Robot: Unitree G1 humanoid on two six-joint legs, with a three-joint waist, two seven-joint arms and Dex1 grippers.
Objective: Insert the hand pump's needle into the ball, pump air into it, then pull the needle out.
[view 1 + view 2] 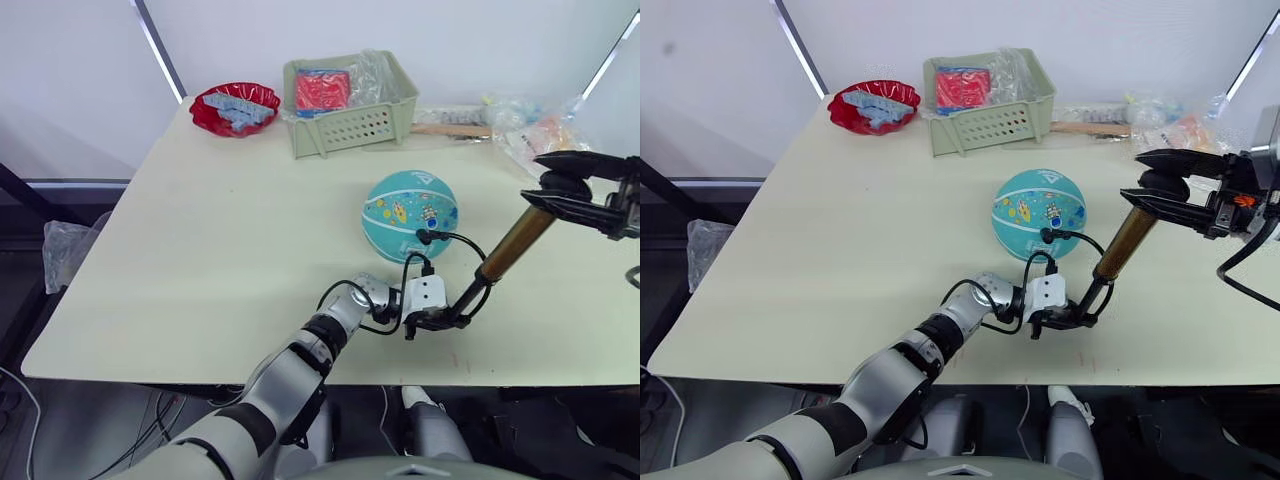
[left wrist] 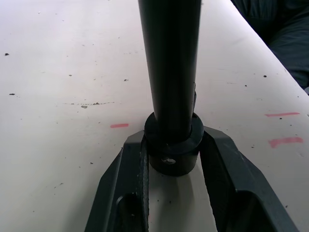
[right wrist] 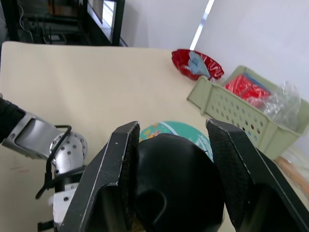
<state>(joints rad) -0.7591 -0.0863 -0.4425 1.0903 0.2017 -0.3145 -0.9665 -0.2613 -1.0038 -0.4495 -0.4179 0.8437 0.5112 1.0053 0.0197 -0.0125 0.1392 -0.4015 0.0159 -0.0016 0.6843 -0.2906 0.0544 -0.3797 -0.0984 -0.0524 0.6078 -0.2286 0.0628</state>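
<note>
While both tools clamp the hand pump (image 1: 512, 245), scuffed cream table (image 1: 200, 250) against white walls.

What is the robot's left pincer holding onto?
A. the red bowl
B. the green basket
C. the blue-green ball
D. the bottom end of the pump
D. The left pincer is closed around the black bottom end of the hand pump, down on the table, while the ball sits free just beyond it.
</note>
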